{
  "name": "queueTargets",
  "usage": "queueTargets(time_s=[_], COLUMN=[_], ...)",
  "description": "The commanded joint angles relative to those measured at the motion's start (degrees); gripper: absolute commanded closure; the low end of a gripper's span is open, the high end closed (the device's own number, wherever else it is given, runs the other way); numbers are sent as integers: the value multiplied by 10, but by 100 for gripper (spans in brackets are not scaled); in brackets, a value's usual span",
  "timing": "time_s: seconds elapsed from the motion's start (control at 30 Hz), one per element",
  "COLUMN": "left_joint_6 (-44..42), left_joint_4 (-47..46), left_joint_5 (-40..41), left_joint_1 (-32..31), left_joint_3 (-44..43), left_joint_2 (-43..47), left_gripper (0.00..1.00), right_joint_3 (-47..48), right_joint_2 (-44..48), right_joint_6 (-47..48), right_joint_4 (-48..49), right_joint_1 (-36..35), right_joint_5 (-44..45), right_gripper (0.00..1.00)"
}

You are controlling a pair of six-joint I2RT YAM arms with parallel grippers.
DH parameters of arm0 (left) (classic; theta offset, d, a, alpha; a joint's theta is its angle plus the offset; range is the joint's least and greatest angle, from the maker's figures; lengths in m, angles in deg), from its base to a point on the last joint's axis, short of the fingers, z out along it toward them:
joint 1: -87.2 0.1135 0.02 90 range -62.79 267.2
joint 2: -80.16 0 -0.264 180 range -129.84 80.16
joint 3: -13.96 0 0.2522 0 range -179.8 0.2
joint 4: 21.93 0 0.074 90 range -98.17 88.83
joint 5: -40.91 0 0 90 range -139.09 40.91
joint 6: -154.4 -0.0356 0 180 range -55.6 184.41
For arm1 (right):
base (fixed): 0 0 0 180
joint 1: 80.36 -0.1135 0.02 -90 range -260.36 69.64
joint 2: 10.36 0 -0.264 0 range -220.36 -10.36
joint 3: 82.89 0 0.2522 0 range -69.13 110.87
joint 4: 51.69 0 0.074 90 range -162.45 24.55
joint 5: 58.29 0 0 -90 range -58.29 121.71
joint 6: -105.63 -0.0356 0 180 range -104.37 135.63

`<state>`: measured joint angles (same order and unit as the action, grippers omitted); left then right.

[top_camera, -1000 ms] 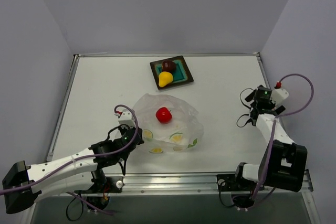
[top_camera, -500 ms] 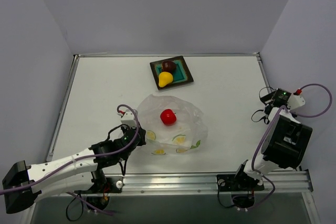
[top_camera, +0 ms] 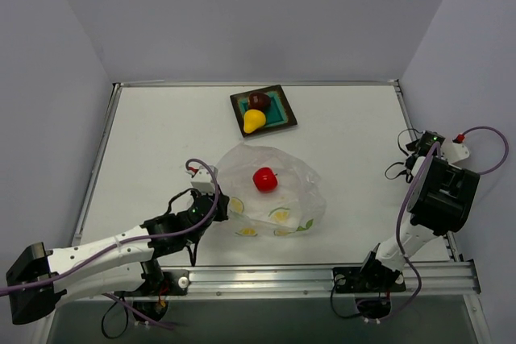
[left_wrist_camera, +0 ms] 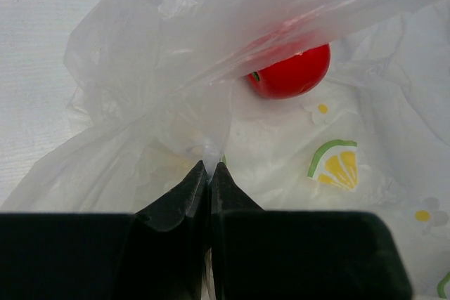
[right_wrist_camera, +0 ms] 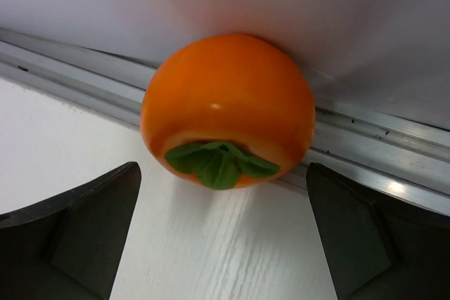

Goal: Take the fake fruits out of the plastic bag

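Observation:
The plastic bag (top_camera: 274,195) lies crumpled in the middle of the table with the bright red fruit (top_camera: 264,179) inside it. My left gripper (top_camera: 216,203) is shut on a fold of the bag's left edge (left_wrist_camera: 209,166). In the left wrist view the red fruit (left_wrist_camera: 292,72) shows under the film (left_wrist_camera: 162,68). The maroon fruit (top_camera: 259,101) and the yellow pear (top_camera: 253,122) rest on the teal plate (top_camera: 282,114). My right gripper (right_wrist_camera: 225,244) is open. The orange fruit (right_wrist_camera: 227,109) lies just beyond its fingertips against the table's edge rail, untouched. It is hidden in the top view.
The right arm (top_camera: 435,191) is folded up at the table's right edge, its wrist (top_camera: 421,144) near the side wall. A metal rail (right_wrist_camera: 394,145) runs along that edge. Grey walls enclose the table at the back and sides.
My left gripper has drawn the bag to the right, and the red fruit moved right with it. The right arm has swung from the table to the right edge rail.

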<state>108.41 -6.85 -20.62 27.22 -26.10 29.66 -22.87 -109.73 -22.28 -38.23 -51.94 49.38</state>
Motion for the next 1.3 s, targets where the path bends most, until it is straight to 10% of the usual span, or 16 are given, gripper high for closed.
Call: queueTargets(time_s=[0.0,0.33,0.5,0.63,0.67,0.77,1.27], left_joint_6=[-28,-51,-61,-66,-67,-67,-17], left_joint_4=[-35,-30,-20,-17,-17,-17,83], left_joint_5=[-5,-17,-19,-25,-27,-30,21], left_joint_1=[-1,14,28,43,45,48,49], left_joint_3=[4,3,-1,-4,-5,-8,-35], left_joint_2=[12,20,26,31,31,27,64], left_gripper=[98,98,98,97,98,98,98], right_joint_3=[42,94,140,142,120,96,-37], right_joint_2=[-27,-69,-109,-108,-101,-79,188], right_joint_6=[-11,-53,-74,-81,-81,-71,-35], right_joint_4=[17,-14,-57,-53,-39,-14,27], right_joint_1=[-2,-12,-11,-4,-4,-6,-202], right_joint_5=[43,69,72,65,61,67,14], right_gripper=[0,1,18,47,68,79,85])
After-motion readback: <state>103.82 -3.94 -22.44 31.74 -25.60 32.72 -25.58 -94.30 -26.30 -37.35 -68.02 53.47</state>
